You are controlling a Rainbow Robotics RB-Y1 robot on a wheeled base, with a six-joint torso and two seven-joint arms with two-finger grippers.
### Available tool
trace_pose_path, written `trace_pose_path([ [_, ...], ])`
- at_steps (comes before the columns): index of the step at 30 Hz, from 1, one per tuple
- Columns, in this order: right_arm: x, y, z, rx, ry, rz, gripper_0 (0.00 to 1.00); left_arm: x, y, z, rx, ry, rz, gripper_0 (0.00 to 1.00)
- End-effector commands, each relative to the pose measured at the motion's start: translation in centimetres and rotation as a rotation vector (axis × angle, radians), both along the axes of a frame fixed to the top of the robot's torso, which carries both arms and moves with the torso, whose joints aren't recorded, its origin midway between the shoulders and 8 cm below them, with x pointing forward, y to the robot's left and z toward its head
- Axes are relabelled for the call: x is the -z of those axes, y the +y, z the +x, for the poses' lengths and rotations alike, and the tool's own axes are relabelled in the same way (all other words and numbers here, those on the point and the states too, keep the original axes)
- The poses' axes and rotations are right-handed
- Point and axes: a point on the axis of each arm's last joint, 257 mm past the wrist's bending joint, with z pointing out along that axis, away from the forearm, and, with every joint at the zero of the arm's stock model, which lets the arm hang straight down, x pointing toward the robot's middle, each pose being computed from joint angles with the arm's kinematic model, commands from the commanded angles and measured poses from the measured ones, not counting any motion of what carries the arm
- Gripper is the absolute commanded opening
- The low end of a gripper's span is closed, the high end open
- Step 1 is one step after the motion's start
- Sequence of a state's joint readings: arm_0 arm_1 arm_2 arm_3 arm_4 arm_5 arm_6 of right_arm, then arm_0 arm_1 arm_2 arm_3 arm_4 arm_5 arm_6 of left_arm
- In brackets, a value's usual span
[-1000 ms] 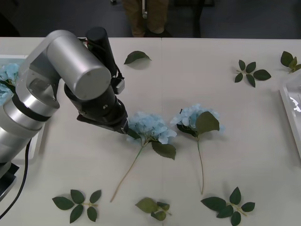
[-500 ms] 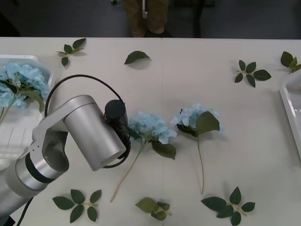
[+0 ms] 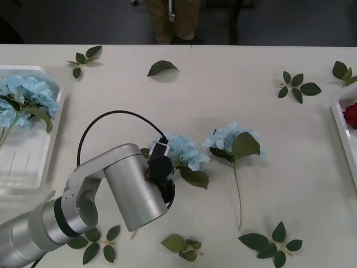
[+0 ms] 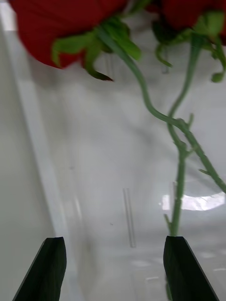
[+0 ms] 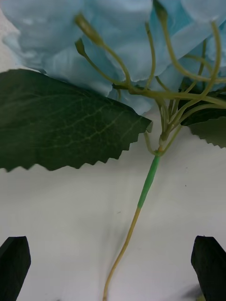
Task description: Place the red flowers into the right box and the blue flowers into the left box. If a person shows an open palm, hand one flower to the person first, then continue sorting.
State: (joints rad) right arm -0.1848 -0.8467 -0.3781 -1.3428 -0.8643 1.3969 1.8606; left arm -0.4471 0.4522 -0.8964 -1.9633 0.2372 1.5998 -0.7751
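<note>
My left gripper point(image 5: 112, 268) is open, its black fingers on either side of the thin stem point(image 5: 148, 178) of a blue flower point(image 3: 179, 153) lying mid-table. In the front view my left arm point(image 3: 134, 190) covers that stem. A second blue flower point(image 3: 231, 142) lies to its right. More blue flowers point(image 3: 25, 97) rest in the left box point(image 3: 33, 178). My right gripper point(image 4: 115, 270) hangs open inside the right box point(image 3: 341, 120), above its white floor and just short of the red flowers point(image 4: 61, 28). One red flower point(image 3: 351, 114) peeks in at the table's right edge. The open palm is out of view.
Loose green leaf sprigs lie scattered: near the front edge point(image 3: 92, 243), point(image 3: 181, 245), point(image 3: 270, 243), and at the back point(image 3: 83, 56), point(image 3: 162, 68), point(image 3: 298, 86), point(image 3: 345, 71). Bare table lies between the two boxes behind the flowers.
My left arm has swung from the left box side toward the near edge, coming over the mid-table blue flower's stem. The left box and its flowers are now uncovered.
</note>
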Motion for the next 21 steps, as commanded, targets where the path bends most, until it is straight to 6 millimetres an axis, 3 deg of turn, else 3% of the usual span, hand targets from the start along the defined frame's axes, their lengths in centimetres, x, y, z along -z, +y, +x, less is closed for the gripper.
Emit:
trace_pose_path([
  [1, -3.5, 5.0, 2.1, -0.102, -0.079, 0.09, 0.6, 1.3, -1.6, 1.3, 0.007, -0.045, -0.002, 1.0],
  [4, -4.1, 8.9, 3.2, -0.093, -0.05, 0.155, 0.6, 2.8, -1.2, 2.3, -0.004, -0.058, 0.008, 1.0],
  [9, -4.0, 14.2, 4.4, -0.036, -0.041, 0.206, 0.6, 3.2, -1.5, 3.2, -0.007, -0.079, 0.007, 1.0],
  [13, -2.4, 19.5, 4.6, -0.03, -0.039, 0.202, 0.6, 2.8, -2.3, 3.3, -0.005, -0.086, -0.005, 1.0],
  [14, -1.8, 20.9, 4.4, -0.037, -0.045, 0.199, 0.6, 2.8, -2.5, 3.3, -0.005, -0.087, -0.008, 0.76],
  [15, -1.3, 22.2, 4.1, -0.044, -0.055, 0.202, 0.6, 2.7, -2.6, 3.4, -0.002, -0.09, -0.012, 0.22],
  [18, -0.2, 25.0, 3.0, -0.078, -0.078, 0.211, 0.6, 2.8, -2.6, 3.4, 0.007, -0.091, -0.01, 0.01],
  [21, 0.4, 27.7, 1.4, -0.121, -0.08, 0.213, 0.6, 2.7, -2.6, 3.6, 0.014, -0.096, -0.008, 0.0],
])
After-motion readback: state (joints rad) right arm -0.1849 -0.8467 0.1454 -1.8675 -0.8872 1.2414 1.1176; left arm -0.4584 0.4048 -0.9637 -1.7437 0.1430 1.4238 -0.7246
